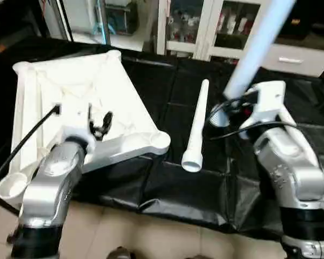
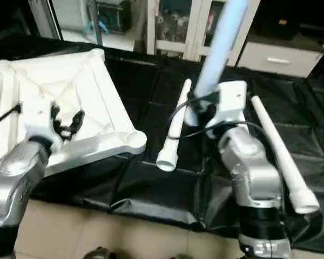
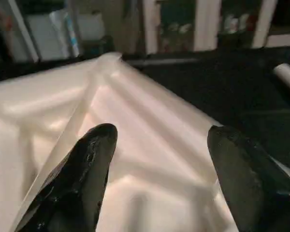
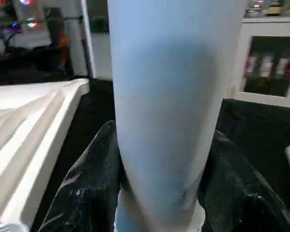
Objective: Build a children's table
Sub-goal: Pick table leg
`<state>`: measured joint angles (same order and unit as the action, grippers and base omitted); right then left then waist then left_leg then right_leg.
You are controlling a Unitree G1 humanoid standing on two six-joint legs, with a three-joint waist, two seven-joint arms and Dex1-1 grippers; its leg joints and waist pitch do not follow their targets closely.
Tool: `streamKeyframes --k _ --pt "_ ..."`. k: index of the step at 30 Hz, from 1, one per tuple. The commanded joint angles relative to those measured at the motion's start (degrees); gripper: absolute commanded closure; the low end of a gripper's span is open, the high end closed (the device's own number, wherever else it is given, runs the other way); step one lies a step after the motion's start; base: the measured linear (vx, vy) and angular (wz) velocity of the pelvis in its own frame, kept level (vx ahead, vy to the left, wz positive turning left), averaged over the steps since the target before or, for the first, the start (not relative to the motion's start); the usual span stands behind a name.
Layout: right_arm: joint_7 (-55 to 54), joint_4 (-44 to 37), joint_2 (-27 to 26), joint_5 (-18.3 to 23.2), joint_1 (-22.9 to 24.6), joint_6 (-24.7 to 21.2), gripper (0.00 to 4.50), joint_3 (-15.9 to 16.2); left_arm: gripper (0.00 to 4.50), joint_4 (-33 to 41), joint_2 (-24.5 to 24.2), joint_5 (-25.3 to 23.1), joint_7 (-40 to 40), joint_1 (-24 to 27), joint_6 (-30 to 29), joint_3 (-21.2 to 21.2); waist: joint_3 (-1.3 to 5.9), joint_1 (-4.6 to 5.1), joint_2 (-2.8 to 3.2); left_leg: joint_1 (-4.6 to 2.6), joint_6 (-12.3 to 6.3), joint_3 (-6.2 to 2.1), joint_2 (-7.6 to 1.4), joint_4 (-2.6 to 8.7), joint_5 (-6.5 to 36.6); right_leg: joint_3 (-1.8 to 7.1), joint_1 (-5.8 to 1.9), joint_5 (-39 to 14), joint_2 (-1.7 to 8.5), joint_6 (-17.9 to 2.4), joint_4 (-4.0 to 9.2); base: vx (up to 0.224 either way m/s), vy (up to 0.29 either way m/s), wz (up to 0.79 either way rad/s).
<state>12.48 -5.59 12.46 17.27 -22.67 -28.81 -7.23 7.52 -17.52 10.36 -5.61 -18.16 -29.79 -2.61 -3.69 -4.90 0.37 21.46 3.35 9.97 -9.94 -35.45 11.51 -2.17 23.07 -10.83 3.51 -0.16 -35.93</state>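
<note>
Right wrist view is where the black fingers (image 4: 94, 183) of the right gripper (image 4: 159, 193) are seen pressed against both sides of a white leg (image 4: 169, 96), which is pinched near its wider end and carried upright. From the head views the held leg's long axis is seen rising up and away from the right gripper, tilted toward the robot's right, its lower end clear of the desk (image 1: 178, 189). The table top (image 1: 81, 102) lies underside up on the desk, well to the left of that leg, with its near right corner socket (image 1: 159, 141) facing the held leg across a strip of black cover. Between the two a second leg (image 1: 197, 127) lies flat, its long axis running away from the robot, and a third leg (image 2: 283, 156) lies to the right of the right arm. The left gripper (image 1: 101, 125) is held over the ribbed underside with its fingers (image 3: 87, 159) spread apart and nothing between them. The right arm is judged the nearer to that socket, so the leg would have to be carried leftward and its wide end lowered.
</note>
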Motion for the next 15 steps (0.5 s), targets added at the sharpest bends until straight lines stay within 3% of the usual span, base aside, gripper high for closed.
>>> streamKeyframes --k 1,2,4,8,11,13,14,15 --pt "-1.5 -1.3 0.4 -0.8 -1.3 -1.3 2.62 -0.2 1.03 -4.4 -0.3 -0.6 -3.0 -1.7 2.9 2.0 4.24 0.34 0.19 -0.66 2.69 -1.10 -2.08 4.55 7.9 2.55 -2.68 -5.4 3.59 -7.9 3.90 0.000 0.000 0.00" --pt "-1.7 -1.4 0.3 -1.0 -1.2 -1.2 2.62 0.0 1.03 -5.5 -0.5 -1.0 -3.8 -2.0 4.1 2.5 4.18 0.43 0.11 -0.65 2.32 -0.96 -2.02 4.48 7.4 2.57 -2.53 -5.7 3.50 -7.9 4.11 0.000 0.000 0.00" --pt "-1.9 -3.4 0.1 -0.3 1.3 -1.4 2.62 -0.4 1.03 -8.4 0.0 -2.5 -4.6 -3.9 5.3 4.9 4.26 0.48 0.73 -0.68 2.41 -1.03 -2.17 4.48 7.2 2.56 -2.52 -6.2 3.55 -7.8 4.05 0.000 0.000 0.00" --pt "-1.9 -6.5 1.0 0.4 3.9 -2.4 2.62 -1.9 1.03 -14.2 4.0 -3.4 -6.1 -10.0 5.5 8.6 4.39 0.59 0.90 -1.03 2.58 -1.00 -2.34 4.45 7.8 2.53 -2.43 -4.9 3.48 -8.6 4.08 0.000 0.000 0.00" --pt "-1.6 -7.5 1.8 0.9 4.2 -3.3 2.62 -3.0 1.03 -22.5 6.4 -6.0 -6.7 -15.0 6.8 11.6 4.34 0.44 0.82 -1.08 2.22 -1.00 -2.14 4.44 8.8 2.59 -2.65 -6.6 3.53 -8.4 4.49 0.000 0.000 0.00" --pt "-1.4 -8.9 3.0 1.0 4.4 -4.3 2.62 -3.5 1.03 -32.1 8.6 -8.9 -8.8 -20.6 10.3 14.9 4.29 0.60 0.31 -0.66 1.34 -0.96 -1.87 4.40 7.5 2.69 -3.02 -7.2 3.56 -7.4 4.77 0.000 0.000 0.00" --pt "-1.4 -9.1 3.1 1.1 4.4 -4.4 2.62 -3.5 1.03 -32.9 8.7 -9.0 -9.0 -21.1 10.7 15.1 4.54 0.45 0.44 -0.73 1.16 -1.06 -2.03 4.29 6.6 2.71 -3.14 -6.5 3.83 -7.6 4.50 0.000 0.000 0.00" --pt "-1.3 -9.6 3.6 1.2 4.6 -4.7 2.62 -3.7 1.03 -36.3 9.7 -9.6 -9.2 -22.8 11.9 15.5 4.51 0.56 0.18 -0.53 0.75 -1.03 -1.99 4.24 6.0 2.71 -3.23 -5.9 3.80 -7.8 4.59 0.000 0.000 0.00"
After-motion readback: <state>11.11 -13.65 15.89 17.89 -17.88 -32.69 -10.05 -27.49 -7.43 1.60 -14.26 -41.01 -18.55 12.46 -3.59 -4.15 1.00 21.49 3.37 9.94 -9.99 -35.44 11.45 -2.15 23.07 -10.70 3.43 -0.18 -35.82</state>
